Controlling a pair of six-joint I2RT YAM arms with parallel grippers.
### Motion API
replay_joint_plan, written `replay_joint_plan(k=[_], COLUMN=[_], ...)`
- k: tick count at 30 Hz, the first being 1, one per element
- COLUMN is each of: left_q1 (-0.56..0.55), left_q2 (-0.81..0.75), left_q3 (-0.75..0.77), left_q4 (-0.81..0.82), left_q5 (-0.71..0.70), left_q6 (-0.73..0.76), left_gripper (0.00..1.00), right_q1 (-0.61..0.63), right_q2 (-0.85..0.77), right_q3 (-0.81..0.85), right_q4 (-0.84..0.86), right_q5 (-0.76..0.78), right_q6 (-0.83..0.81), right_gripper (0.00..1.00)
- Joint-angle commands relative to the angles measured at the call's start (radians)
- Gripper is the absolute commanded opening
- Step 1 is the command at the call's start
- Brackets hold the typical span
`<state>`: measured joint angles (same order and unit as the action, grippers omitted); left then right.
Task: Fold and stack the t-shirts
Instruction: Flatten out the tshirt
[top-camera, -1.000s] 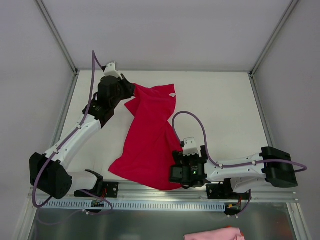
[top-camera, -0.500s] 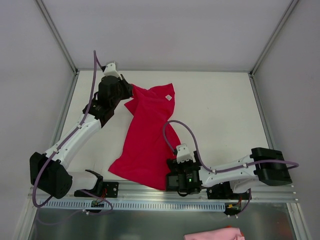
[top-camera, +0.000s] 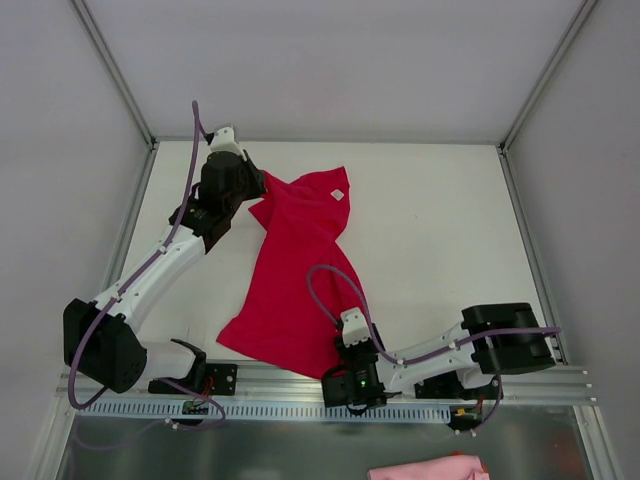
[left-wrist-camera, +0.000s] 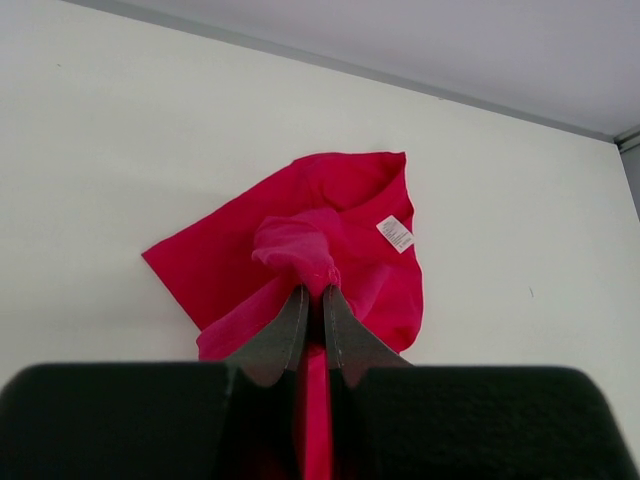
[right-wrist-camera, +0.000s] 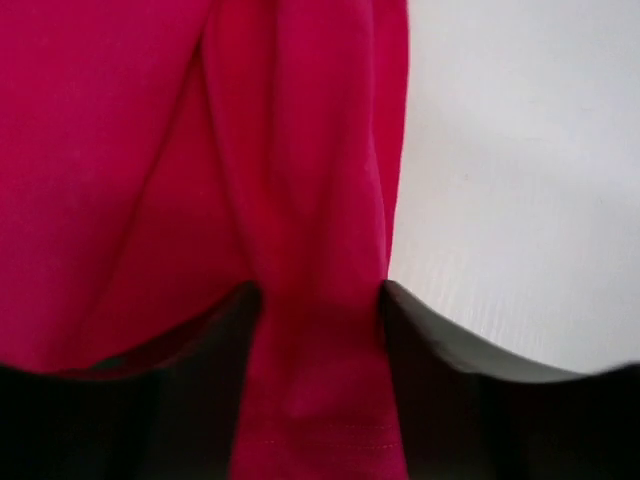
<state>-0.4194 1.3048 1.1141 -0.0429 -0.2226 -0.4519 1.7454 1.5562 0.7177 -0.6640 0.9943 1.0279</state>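
Pinching crimson t-shirt, left claw

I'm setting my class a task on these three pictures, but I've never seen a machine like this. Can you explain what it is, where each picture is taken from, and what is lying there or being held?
These are two robot arms bolted at the near edge of a white table. The wide picture looks down from above and behind them, with the left arm on the left and the right arm on the right. The other two pictures come from small cameras on the wrists, so each shows its own end effector, a two-finger clamp. One crimson t-shirt lies rumpled on the table. The left end effector is shut on a bunch of cloth near the white label. The right end effector has a fold of the shirt's near end filling the gap between its fingers. A pink cloth shows at the bottom edge, off the table.
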Motion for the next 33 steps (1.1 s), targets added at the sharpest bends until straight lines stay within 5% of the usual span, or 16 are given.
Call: replay_joint_plan(k=[1,3,5,6,13,23,33], left_q1=[-0.004,-0.004,-0.005,-0.005,-0.007,-0.025,-0.096], left_q2=[-0.022,-0.025,-0.032,-0.033,-0.074,-0.154,-0.283], left_q3=[0.030,0.030,0.035,0.033,-0.011,-0.114,-0.209], left_q4=[0.025,0.025,0.017,0.015,0.017,0.020,-0.017], left_q5=[-0.027,-0.031,-0.034,-0.037,-0.049,-0.109,-0.175], left_q6=[0.030,0.032,0.035,0.035,0.022,0.001,-0.019], left_gripper=[0.00,0.00,0.00,0.00,0.00,0.00,0.00], right_q1=[0.014,0.016,0.016,0.014,-0.087,-0.558,-0.897], right_q2=[0.047,0.056,0.056,0.054,0.077,0.028,0.048], right_q3=[0.057,0.068,0.068,0.072,0.179,0.302,0.404], right_q4=[-0.040,-0.040,-0.046,-0.058,-0.302,-0.531,-0.338], right_q5=[0.003,-0.005,-0.008,-0.003,0.081,0.181,0.265], right_q6=[0.113,0.112,0.112,0.121,0.209,0.141,-0.206], right_gripper=[0.48,0.38,0.04,0.01,0.01,0.01,0.01])
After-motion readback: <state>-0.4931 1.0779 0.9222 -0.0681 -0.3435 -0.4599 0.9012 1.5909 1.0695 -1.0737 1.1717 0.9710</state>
